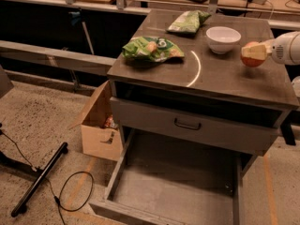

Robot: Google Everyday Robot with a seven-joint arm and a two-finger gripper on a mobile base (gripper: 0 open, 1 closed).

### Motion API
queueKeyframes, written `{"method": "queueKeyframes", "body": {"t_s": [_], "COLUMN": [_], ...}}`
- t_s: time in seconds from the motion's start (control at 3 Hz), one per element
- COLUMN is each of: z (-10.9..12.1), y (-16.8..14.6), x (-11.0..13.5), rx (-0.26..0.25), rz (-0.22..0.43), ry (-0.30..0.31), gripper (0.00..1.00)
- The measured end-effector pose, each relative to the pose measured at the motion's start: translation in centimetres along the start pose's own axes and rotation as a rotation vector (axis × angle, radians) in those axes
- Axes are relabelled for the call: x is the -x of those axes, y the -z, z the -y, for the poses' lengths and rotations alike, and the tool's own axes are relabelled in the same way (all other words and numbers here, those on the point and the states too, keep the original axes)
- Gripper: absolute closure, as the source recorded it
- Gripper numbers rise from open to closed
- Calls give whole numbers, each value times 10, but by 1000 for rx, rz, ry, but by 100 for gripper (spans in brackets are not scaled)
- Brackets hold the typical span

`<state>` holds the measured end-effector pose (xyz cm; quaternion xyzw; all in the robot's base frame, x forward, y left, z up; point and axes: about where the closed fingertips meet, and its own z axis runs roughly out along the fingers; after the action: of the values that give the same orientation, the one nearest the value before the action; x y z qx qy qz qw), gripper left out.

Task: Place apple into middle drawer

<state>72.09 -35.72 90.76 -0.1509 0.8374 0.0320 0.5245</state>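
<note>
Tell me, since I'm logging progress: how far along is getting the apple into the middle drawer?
Done: the wide grey metal drawer tray is pulled out, its floor bare. In hand: the pincer, at the right edge of the dark cabinet top, is closed on the round red-orange apple beside the white bowl. Left: carry the apple down and release it in the tray.

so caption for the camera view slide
End effector holds the apple at the right of the cabinet top, middle drawer open below.
</note>
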Motion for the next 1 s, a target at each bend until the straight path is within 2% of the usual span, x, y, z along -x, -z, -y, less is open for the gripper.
{"method": "queueKeyframes", "body": {"t_s": [0.33,0.67,1.0], "z": [-21,-54,-96], "y": [43,96,129], "x": [14,1,-27], "rx": [91,204,332], "rz": [24,12,-14], "ry": [10,16,89], "gripper": [100,100,100]}}
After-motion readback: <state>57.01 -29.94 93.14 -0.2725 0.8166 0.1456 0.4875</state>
